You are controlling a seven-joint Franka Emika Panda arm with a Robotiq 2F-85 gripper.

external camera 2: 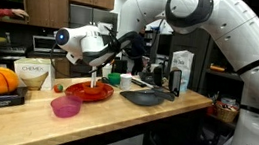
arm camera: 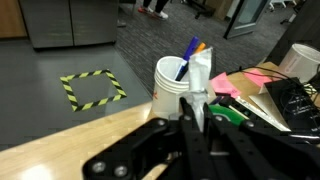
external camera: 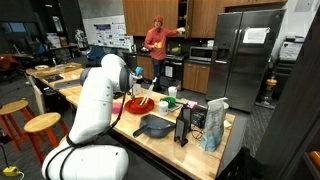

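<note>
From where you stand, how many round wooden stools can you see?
2. In an exterior view, the farther stool stands at the picture's left edge, and the nearer stool stands just below and beside it, closer to the camera. Others may be hidden from view.

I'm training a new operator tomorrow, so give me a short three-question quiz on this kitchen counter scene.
1. True or false: the tool hangs over the dark pan.
2. The small bowl beside the red plate is: A green, B pink, C blue.
3. Fill in: the tool's jaws are ___.
Key: 1 false, it hangs over the red plate; 2 B; 3 shut.
</note>
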